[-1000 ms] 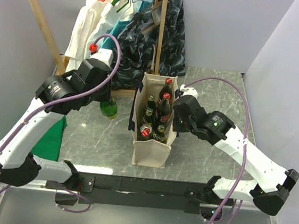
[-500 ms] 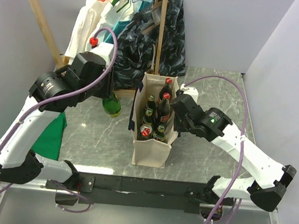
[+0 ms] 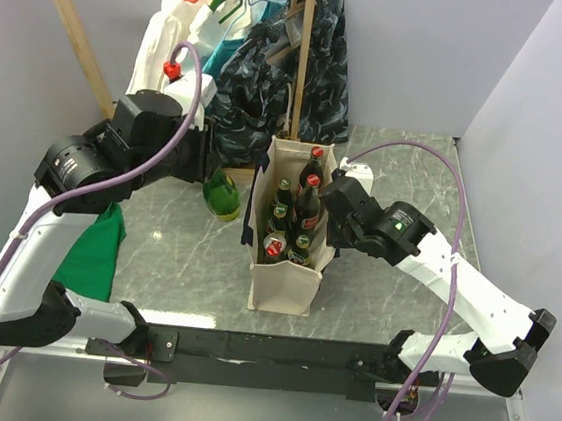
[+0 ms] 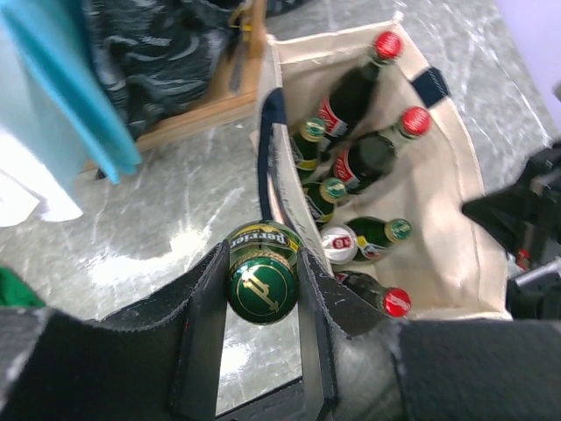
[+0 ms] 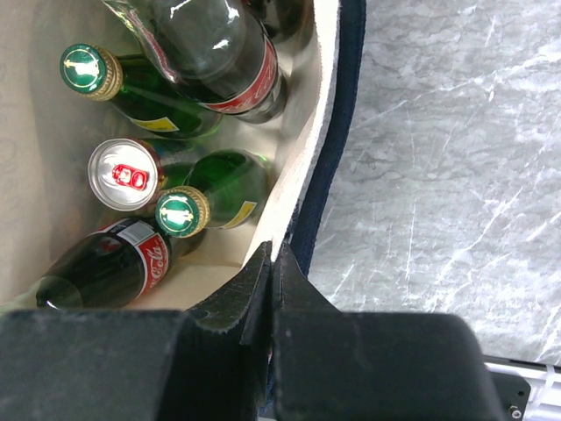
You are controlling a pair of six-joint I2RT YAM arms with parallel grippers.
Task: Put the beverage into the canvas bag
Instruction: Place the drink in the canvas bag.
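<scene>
Green bottle (image 4: pixel 261 285) pinched in L gripper (image 4: pixel 263 263), aloft just left of canvas bag (image 3: pixel 283 283). R gripper (image 5: pixel 272 261) pressed together on bag's right rim. Step: transfer. Next, I judge: shift over bag mouth, lower into free gap w/o clipping rim.

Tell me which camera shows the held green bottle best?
Left wrist view: the green bottle sits centred, clamped in the left gripper. Top external shows it small, beside the canvas bag. Right wrist misses it.
</scene>
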